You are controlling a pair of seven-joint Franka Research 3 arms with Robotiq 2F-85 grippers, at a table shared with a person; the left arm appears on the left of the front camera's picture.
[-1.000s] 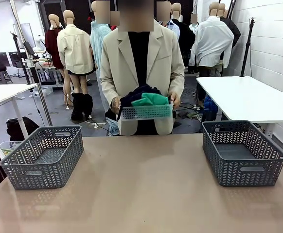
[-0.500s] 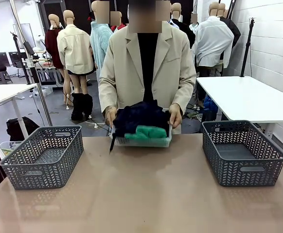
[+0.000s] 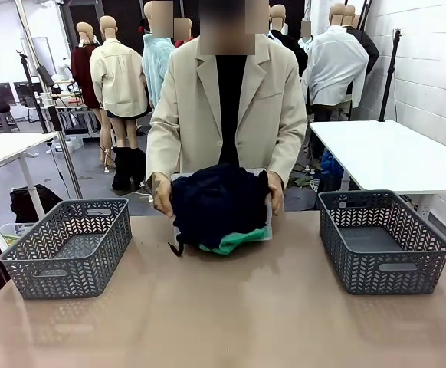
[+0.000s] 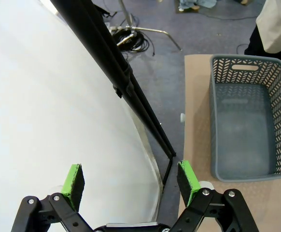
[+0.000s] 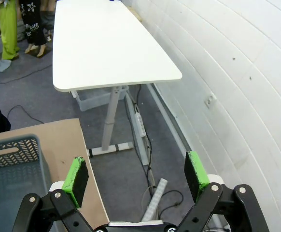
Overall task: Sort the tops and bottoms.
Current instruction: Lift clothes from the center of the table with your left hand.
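Note:
At the table's far middle a person tips a heap of clothes toward me, one hand (image 3: 162, 195) on each side of it. Dark navy fabric (image 3: 217, 201) makes up most of the heap; which pieces are tops I cannot tell. Under its lower edge a strip of green fabric, the bottoms (image 3: 234, 241), shows. My left gripper (image 4: 131, 178) is open with nothing between its green pads, out past the table's left edge. My right gripper (image 5: 136, 177) is open and empty too, hanging over the floor beyond the table's right edge.
A grey plastic basket (image 3: 70, 247) stands at the left of the table and another grey basket (image 3: 382, 241) at the right, both empty. The left basket (image 4: 246, 125) and a black stand (image 4: 116, 72) show from the left wrist. A white side table (image 5: 102, 43) stands beyond the right basket (image 5: 10, 169).
The person has brought a pale basket of clothes down from chest height to the table and tipped it toward me, so the dark heap now faces forward. Neither gripper has moved.

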